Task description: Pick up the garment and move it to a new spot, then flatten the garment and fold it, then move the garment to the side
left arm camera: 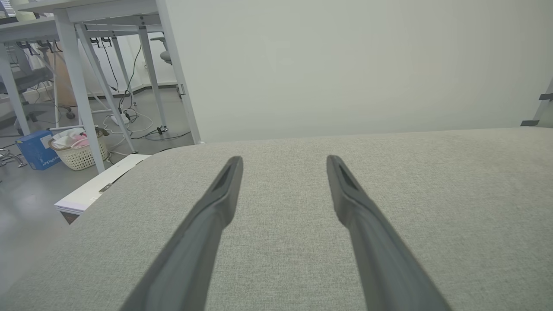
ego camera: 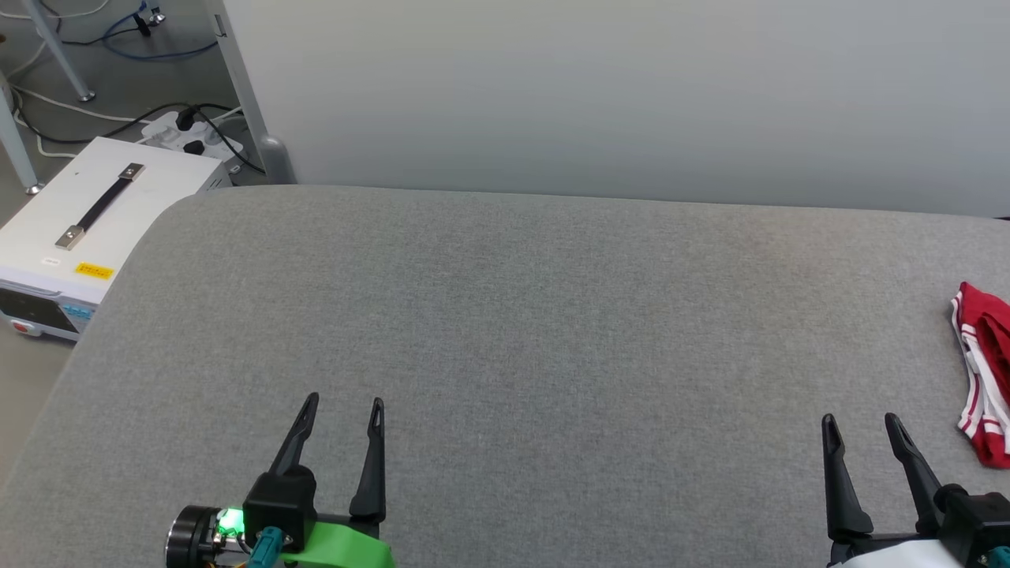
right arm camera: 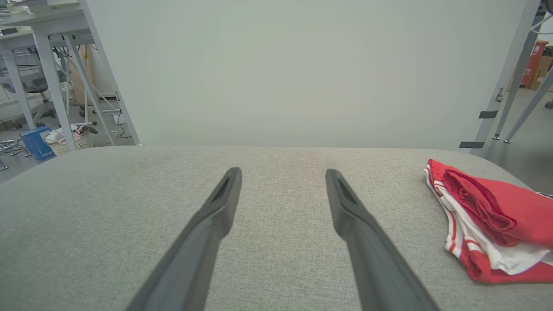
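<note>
**Item 1: garment** (ego camera: 982,371). Red cloth with white panels and red-and-white striped trim, folded in a layered stack. It lies at the far right of the worktop (ego camera: 505,315), partly cut off by the head view's right edge. In the right wrist view the garment (right arm camera: 488,220) lies to the right of the fingers, near them but apart.

**Item 2: left gripper** (ego camera: 345,404). Lower left of the head view, over the grey cloth. Jaws spread wide, with nothing between them. In its own wrist view the left gripper (left arm camera: 284,160) has bare fabric showing in the gap.

**Item 3: right gripper** (ego camera: 858,420). Lower right of the head view, just left of the garment and not touching it. Jaws spread wide and holding nothing, which the right wrist view confirms (right arm camera: 282,171).

**Item 4: worktop.** Grey woven fabric cover with rounded corners.

**Item 5: surroundings**
- A pale partition (ego camera: 592,95) stands behind the worktop.
- A white case (ego camera: 95,221) with a black strap handle sits on the floor off the far left corner.
- A power strip (ego camera: 185,138) with black plugs lies beyond the case.
- A woven basket (left arm camera: 80,151) of cloth and a blue box (left arm camera: 34,149) sit under the desks
</note>
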Controlling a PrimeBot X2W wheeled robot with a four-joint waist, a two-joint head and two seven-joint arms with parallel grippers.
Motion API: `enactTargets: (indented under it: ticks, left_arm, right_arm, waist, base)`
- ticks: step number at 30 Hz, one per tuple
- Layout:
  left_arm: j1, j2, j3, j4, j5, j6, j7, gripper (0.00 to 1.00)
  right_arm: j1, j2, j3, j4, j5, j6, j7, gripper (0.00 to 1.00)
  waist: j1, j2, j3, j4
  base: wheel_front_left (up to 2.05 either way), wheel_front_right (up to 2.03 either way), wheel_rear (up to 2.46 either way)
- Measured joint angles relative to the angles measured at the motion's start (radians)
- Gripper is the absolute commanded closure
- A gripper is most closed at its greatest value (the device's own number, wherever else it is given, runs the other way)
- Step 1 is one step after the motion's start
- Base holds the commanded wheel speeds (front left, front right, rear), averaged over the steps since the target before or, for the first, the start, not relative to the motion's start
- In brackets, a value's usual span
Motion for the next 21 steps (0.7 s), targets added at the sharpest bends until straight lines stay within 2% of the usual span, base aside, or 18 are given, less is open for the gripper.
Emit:
enactTargets:
  ticks: [8,9,21]
  left_arm:
    - [0.0,-0.001,0.0,0.001,-0.001,-0.01,0.0,0.0]
    - [0.0,0.0,0.0,0.001,0.0,-0.011,0.001,1.0]
    - [-0.001,0.0,0.002,-0.001,0.0,-0.011,0.011,1.0]
  right_arm:
    - [0.001,0.001,0.007,0.0,0.018,0.0,0.0,0.0]
    - [0.001,0.001,0.008,0.0,0.02,0.0,0.001,1.0]
    - [0.001,0.001,0.01,0.001,0.018,0.0,0.015,1.0]
  waist:
    - [0.0,0.0,0.003,0.001]
    - [0.0,0.0,0.003,0.001]
    - [0.0,0.0,0.005,-0.003]
  base:
    - [0.0,0.0,0.0]
    - [0.0,0.0,0.0]
    - [0.0,0.0,0.0]
